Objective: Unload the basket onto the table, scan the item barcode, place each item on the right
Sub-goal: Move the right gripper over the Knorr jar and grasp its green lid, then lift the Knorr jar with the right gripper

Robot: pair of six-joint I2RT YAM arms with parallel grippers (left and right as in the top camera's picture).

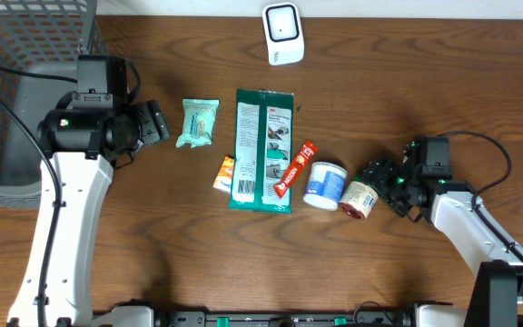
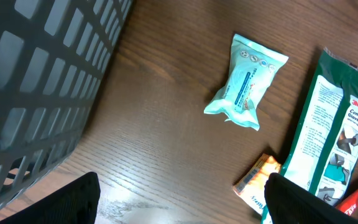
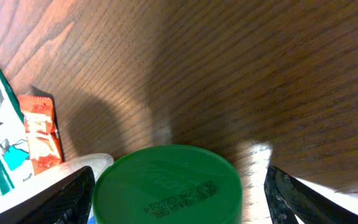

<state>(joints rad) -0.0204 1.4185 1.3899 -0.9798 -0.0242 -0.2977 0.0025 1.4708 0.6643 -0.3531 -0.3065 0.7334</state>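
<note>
- Closest to the lens in the right wrist view sits the green lid (image 3: pixel 166 183) of a small jar (image 1: pixel 360 199). The right gripper (image 3: pixel 180 177) stands wide open around it with its fingers (image 3: pixel 61 199) on either side, and it holds nothing yet.
- You can expect a light, rigid jar with smooth, rounded walls. It lies on its side on the table (image 1: pixel 407 82), so it may roll or slip if you pinch it off-centre.
- Take hold across the lid or just behind it on the body, squarely, and leave the label uncovered.
- Small print shows on the lid, but whether it is the barcode you cannot tell.
- A white tub (image 1: pixel 325 185) lies just beside the jar, so mind you don't nudge it.
- The scanner (image 1: pixel 282 34) stands well apart, at the far edge.
- Your left gripper (image 1: pixel 157 123) is open and empty, well away from the jar.
</note>
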